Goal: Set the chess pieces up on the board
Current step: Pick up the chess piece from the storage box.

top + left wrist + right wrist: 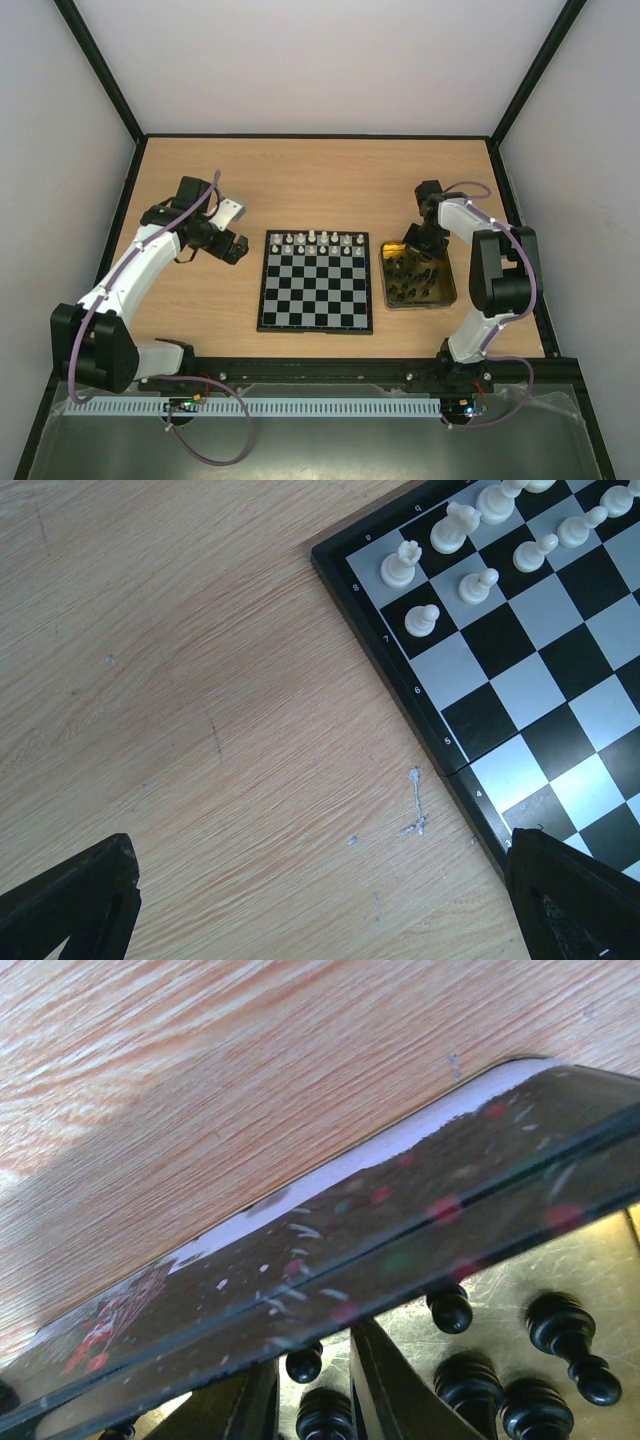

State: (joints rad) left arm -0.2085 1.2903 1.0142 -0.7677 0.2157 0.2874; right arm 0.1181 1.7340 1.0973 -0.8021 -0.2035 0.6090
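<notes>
desk (300, 180): wooden; it carries the board in the middle and a tray to the board's right.
board (315, 297): black and silvery checks; only the two far rows are filled, the near rows are bare.
gold tray (446, 288): just beside the board's right edge, not touching it as far as the top view shows.
nearer arm: the right arm reaches over the tray's far end; the left arm is off the board's left side, well apart from the tray.
left fingers (75, 905): spread wide, pinching nothing, above bare desk beside the board's far left corner.
right fingers (395, 1400): low inside the tray behind its dark wall, narrowly parted; whether they pinch anything cannot be told.
white pieces (320, 240): upright on the far rows.
black pieces (405, 275): loose in the tray, none on the board.
piece at the fingers (325, 1422): a black one directly between the tips, only its rounded top showing; its long axis cannot be told.
neighbour (570, 1350): lies on its side, slanting across the tray floor, to the right of the fingers.
</notes>
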